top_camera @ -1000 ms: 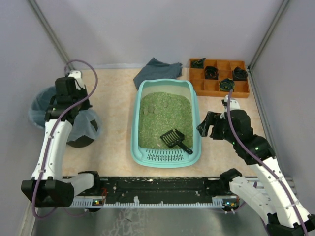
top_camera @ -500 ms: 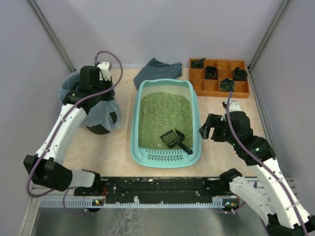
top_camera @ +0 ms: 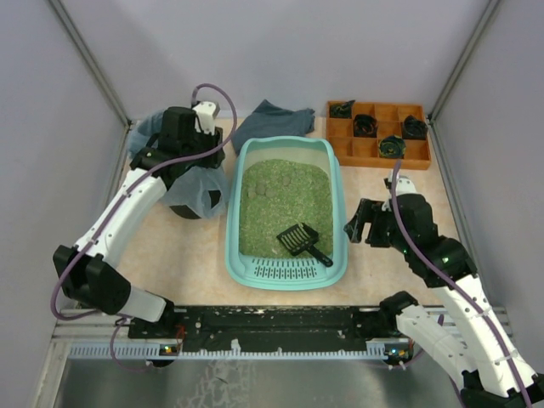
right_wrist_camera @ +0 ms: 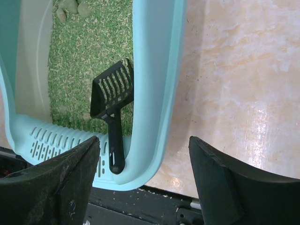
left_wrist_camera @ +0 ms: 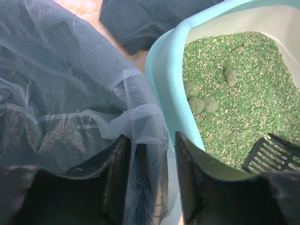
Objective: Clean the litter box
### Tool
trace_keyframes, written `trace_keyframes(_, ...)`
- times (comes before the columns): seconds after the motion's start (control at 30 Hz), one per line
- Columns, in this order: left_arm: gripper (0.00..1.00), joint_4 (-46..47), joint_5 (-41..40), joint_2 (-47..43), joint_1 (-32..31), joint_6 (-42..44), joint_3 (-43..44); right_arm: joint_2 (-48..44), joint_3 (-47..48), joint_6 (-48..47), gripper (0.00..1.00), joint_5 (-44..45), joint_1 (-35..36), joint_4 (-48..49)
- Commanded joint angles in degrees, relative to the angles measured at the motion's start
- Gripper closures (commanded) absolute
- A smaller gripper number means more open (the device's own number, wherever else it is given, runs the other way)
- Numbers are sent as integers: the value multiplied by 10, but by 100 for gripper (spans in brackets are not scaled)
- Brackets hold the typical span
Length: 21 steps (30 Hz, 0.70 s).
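Bluish-bagged bin [top_camera: 192, 192]: drawn in just beside litter box [top_camera: 232, 223]; left claw [left_wrist_camera: 152, 140] slackened off bag, right claw [right_wrist_camera: 143, 140] spread, empty. Clump disposal judged reachable.

On the pale counter [top_camera: 187, 255] I see a round bin lined with a bluish bag [top_camera: 197, 194] at the left, a dark grey cloth [top_camera: 272, 119] at the far edge, an orange compartment tray [top_camera: 367, 149] holding dark bundles [top_camera: 365, 124] far right, and a black slotted scoop [top_camera: 302, 240].
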Motion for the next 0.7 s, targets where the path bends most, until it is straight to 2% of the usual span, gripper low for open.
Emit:
trace_keyframes(0.0,43,21,-17,-27,-4,7,5,-5,20,-6,24,10,3,1)
trace_keyframes(0.2,14,21,-68,-101,-4,21,-12,-12,15,4,24,9,3,1)
trace_keyframes(0.3,1,21,-64,-155,-4,24,-25,-19,8,11,24,15,3,2)
trace_keyframes(0.47,0,37,11,-235,-3,10,-46,-33,-8,37,23,33,3,5)
trace_keyframes(0.53,0,42,47,-251,-3,-26,-46,-38,-14,47,23,35,3,7)
trace_keyframes(0.67,0,53,171,-257,-16,-98,-58,-40,-24,85,23,49,3,4)
